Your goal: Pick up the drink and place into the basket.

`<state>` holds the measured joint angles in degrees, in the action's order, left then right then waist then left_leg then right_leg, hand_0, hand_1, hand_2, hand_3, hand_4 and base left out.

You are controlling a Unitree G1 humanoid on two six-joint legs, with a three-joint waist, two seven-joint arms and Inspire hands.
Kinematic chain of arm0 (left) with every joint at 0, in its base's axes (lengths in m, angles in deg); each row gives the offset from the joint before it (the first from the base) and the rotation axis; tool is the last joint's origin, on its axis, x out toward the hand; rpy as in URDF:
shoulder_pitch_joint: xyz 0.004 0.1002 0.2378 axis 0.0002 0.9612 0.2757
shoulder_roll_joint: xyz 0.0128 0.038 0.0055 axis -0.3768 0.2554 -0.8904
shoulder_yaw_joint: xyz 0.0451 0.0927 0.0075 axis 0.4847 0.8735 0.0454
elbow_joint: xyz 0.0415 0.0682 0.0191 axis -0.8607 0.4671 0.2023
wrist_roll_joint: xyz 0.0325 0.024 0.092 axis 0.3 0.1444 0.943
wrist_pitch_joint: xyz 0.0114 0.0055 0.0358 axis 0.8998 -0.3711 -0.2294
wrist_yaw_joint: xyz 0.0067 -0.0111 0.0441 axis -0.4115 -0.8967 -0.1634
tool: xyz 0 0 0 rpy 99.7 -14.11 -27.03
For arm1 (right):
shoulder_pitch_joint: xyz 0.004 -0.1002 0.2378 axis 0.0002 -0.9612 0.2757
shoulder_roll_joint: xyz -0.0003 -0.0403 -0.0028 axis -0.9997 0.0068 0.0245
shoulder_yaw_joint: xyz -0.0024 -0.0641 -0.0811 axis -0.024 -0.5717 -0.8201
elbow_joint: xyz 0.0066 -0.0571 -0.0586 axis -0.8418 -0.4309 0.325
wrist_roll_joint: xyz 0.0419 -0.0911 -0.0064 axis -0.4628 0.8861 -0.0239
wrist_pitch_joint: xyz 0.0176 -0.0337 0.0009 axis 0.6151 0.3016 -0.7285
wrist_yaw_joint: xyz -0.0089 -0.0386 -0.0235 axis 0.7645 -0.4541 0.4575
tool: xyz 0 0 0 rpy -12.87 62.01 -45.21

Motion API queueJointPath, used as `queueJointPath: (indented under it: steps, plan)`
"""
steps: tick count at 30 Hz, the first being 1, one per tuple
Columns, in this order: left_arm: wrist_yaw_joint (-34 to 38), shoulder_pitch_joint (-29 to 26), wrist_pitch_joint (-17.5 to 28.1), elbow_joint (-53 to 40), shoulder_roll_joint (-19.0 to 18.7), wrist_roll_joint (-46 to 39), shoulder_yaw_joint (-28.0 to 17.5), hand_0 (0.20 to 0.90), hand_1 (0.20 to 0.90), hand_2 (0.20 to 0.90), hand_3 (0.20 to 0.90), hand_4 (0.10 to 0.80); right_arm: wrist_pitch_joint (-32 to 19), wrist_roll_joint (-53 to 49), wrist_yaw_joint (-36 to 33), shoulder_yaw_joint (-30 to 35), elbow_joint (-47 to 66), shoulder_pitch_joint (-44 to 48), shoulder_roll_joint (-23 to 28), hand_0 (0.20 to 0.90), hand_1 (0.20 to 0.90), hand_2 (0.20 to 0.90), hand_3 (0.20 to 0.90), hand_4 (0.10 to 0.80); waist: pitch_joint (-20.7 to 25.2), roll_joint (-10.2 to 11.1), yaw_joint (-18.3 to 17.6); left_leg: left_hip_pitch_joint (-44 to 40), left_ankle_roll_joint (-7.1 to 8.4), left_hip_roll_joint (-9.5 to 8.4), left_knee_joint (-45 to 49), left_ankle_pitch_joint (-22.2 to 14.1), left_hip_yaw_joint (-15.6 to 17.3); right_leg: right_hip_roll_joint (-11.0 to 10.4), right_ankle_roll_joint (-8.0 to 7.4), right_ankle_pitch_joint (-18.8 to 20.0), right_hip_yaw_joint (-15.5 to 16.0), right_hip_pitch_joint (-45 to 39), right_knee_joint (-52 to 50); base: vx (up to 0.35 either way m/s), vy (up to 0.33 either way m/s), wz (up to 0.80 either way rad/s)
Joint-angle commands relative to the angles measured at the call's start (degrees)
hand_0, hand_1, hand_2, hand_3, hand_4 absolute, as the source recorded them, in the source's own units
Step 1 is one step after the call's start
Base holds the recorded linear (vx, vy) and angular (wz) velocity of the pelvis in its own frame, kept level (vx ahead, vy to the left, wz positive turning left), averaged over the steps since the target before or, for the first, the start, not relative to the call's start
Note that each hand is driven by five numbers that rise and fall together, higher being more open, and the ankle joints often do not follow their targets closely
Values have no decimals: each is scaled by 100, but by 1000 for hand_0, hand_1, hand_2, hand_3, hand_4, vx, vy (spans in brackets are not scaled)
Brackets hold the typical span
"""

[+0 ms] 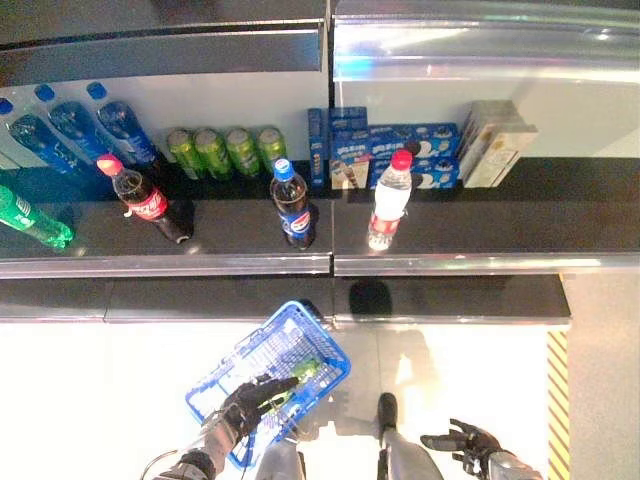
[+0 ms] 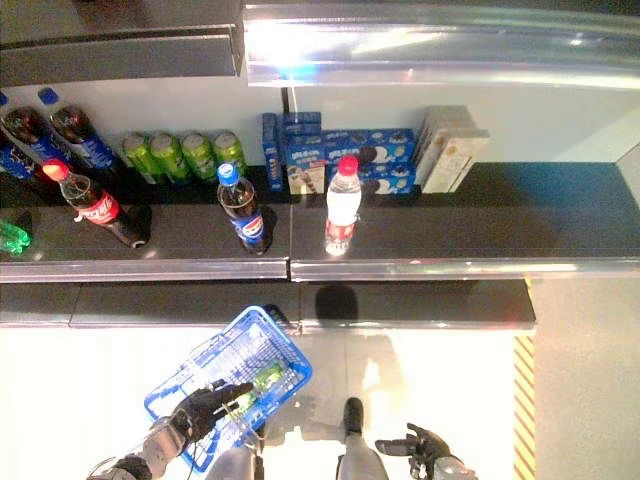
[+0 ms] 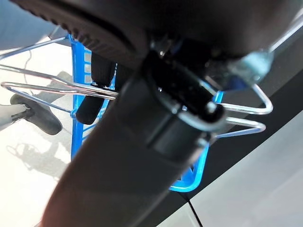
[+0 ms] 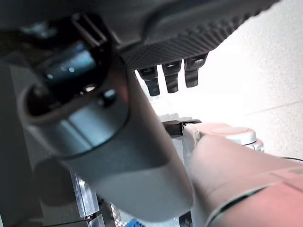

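Here one blue basket (image 1: 268, 378) hangs lower centre, left hand (image 1: 250, 402) fingers clamped on its handle. One green drink (image 1: 300, 373) lies inside. Right hand (image 1: 463, 441), lower right, fingers apart.

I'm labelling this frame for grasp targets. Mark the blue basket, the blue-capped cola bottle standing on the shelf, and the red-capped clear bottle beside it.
blue basket (image 1: 318, 338), left eye view, on its far rim.
blue-capped cola bottle (image 1: 293, 208), left eye view, on its dark body.
red-capped clear bottle (image 1: 389, 200), left eye view, on its clear body.
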<state>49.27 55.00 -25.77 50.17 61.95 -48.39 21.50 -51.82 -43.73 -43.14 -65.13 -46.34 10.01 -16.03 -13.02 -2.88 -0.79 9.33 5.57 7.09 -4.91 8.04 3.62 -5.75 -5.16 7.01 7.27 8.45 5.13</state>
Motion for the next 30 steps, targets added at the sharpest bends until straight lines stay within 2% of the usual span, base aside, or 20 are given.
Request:
queueJointPath:
  steps: [1,4,8,14,20,23,25,30]
  plan:
    - [-233,-207,109,167,-302,-189,237,300,300,300,200,100,-157,-338,51,-151,109,232,339,900,900,900,900,800,-305,155,51,70,-47,-162,284,-338,-223,-205,-129,-339,-133,164,-571,-130,18,-2]
    - [-245,-283,172,253,-323,-251,271,300,300,300,200,100,-264,-403,101,-191,126,337,395,900,900,900,900,800,-442,189,34,451,-32,-217,965,-494,-352,-268,-77,-497,-144,464,-1096,-139,11,0]
    - [-258,-356,191,245,-417,-300,224,300,300,300,200,100,-552,-531,116,-281,196,433,412,900,900,900,900,800,-556,285,49,1080,-74,-275,2049,-878,-411,-429,-50,-762,-148,1002,-1886,-136,-23,7]
    - [-198,-341,160,118,-544,-260,189,300,300,300,200,100,-1191,-965,78,-375,747,632,381,900,900,900,900,800,-607,355,138,1602,-148,-228,2793,-1181,-468,-472,-47,-1039,-174,1602,-2754,-62,-55,9]
    - [-149,-83,183,-174,-615,-297,249,300,300,300,200,100,-1528,-1059,-78,-510,2605,606,564,900,900,900,900,800,-648,395,135,1647,-191,-230,2890,-1243,-524,-428,-58,-1142,-264,1754,-3021,-1,-45,2]
    - [-126,118,202,-342,-638,-304,241,300,300,300,200,100,-1443,-859,-272,-535,3883,421,725,900,900,900,900,800,-648,431,85,1603,-199,-256,2891,-1240,-531,-405,-43,-1153,-271,1706,-3026,50,-29,8]
    - [-146,275,265,-394,-635,-323,211,300,300,300,200,100,-1439,-804,-206,-434,4674,266,797,900,900,900,900,800,-654,447,31,1540,-204,-256,2871,-1235,-524,-395,-42,-1159,-287,1646,-3001,54,-8,5]
    - [-241,462,422,-391,-595,-335,114,300,300,300,200,100,-1792,-495,-192,-218,5842,87,910,900,900,900,900,800,-657,448,-63,1435,-213,-242,2802,-1213,-488,-398,-60,-1180,-311,1565,-2963,47,16,1]
